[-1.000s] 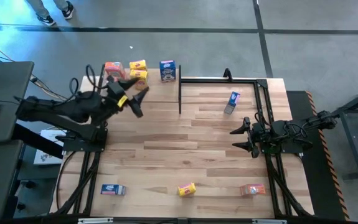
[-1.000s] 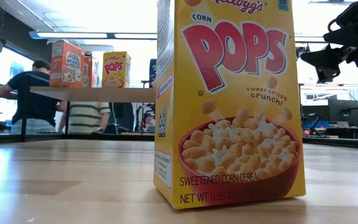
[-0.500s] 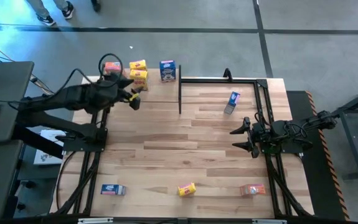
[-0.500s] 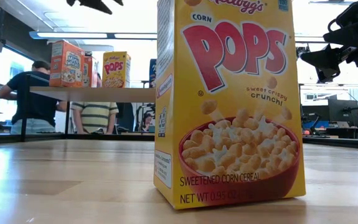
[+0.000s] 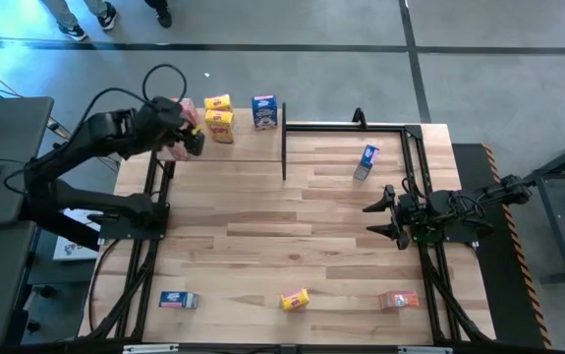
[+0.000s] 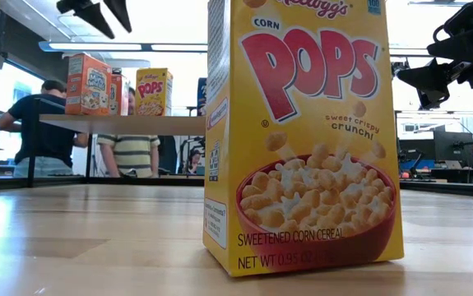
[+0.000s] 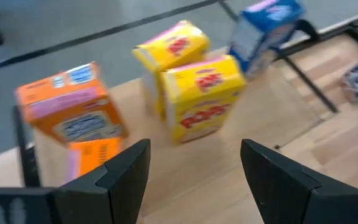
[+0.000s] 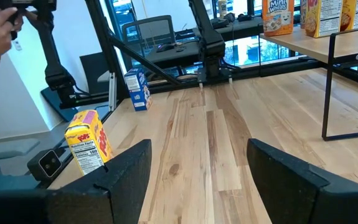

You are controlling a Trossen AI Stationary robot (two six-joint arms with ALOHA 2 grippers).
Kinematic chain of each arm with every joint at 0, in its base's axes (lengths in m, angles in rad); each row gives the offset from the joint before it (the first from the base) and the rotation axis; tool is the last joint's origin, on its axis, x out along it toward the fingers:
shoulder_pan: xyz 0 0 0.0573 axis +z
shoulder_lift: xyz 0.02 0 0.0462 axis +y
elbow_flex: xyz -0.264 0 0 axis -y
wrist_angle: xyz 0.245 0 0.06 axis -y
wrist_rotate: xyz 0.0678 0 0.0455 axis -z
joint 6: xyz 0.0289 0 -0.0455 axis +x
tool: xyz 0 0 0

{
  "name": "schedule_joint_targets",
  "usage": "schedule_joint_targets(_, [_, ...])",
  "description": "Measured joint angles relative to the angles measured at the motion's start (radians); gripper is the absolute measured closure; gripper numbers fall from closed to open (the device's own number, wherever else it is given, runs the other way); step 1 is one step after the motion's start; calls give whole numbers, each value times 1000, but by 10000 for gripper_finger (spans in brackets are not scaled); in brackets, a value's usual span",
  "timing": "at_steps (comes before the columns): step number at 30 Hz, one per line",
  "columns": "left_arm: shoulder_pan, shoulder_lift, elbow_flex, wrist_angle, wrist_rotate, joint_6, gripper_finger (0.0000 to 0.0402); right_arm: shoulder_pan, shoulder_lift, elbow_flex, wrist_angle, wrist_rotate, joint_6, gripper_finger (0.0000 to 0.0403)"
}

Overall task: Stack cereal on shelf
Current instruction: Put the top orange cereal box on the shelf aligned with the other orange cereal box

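Currently on the shelf (image 5: 253, 145), a raised light-wood board at the table's far left corner: two orange-red cereal boxes, an upper one (image 7: 66, 102) with another (image 7: 90, 158) just beside and below it; two yellow Corn Pops boxes (image 7: 205, 96), touching; one blue box (image 5: 264, 111), standing apart toward the black frame.

Off the shelf, on the tabletop (image 5: 292, 226):
- one blue box (image 5: 367, 161) inside the black frame, tilted;
- one blue box (image 5: 178, 300), one yellow box (image 5: 294, 300), one orange-red box (image 5: 398, 300), spread along the near edge.

Left gripper (image 5: 186, 141): above the shelf, over the orange-red boxes, fingers (image 7: 126, 168) wide apart, holding nothing.

Right gripper (image 5: 382, 216): parked at the table's right side, fingers spread, empty.

Judgement: five boxes placed, four remaining.

Risks: the shelved boxes stand close together; a low or sideways pass of the left gripper could topple them or push one off the shelf's outer edge. The tilted blue box may slip in a grasp.
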Motion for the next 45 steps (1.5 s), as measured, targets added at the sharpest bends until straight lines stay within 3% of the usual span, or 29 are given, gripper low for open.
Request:
schedule_joint_targets(15, [198, 0, 1, -140, 50, 2, 160, 0, 0, 0, 0, 0, 0, 146])
schedule_joint_targets(29, [323, 3, -36, -144, 156, 81, 160, 0, 0, 0, 0, 0, 0, 146])
schedule_joint_targets(45, [349, 65, -37, -142, 183, 89, 160, 0, 0, 0, 0, 0, 0, 146])
